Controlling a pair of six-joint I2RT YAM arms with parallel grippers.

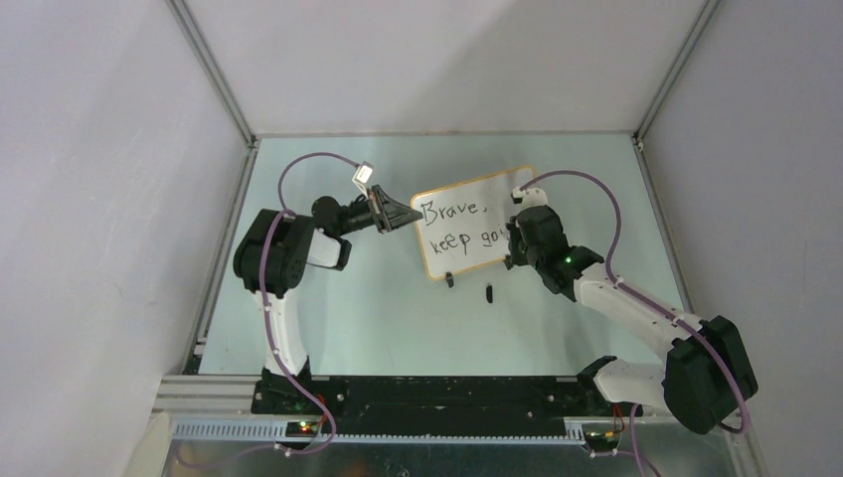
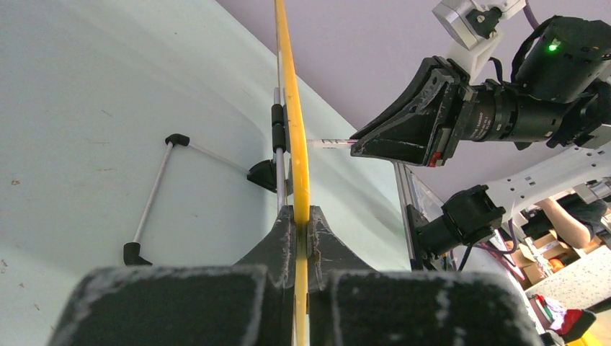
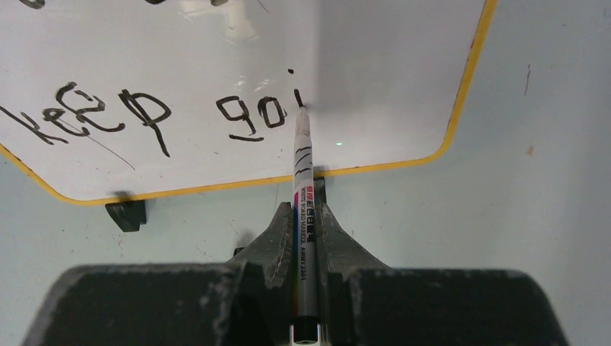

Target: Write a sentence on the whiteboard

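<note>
The whiteboard, propped upright on the table with your left gripper clamped on its edge, may twist and smear the sentence if your right gripper, closed around the marker, presses too hard.

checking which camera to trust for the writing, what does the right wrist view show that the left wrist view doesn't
Only the right wrist view shows the whiteboard face-on, with the sentence reading "keep goi" on its lower line and the marker tip at the "i". Only the left wrist view shows the board edge-on, the left gripper clamped on its yellow frame, the wire stand on the side away from the marker, and the right gripper from outside. Both show the board, the marker, and the right gripper shut on it.
</note>
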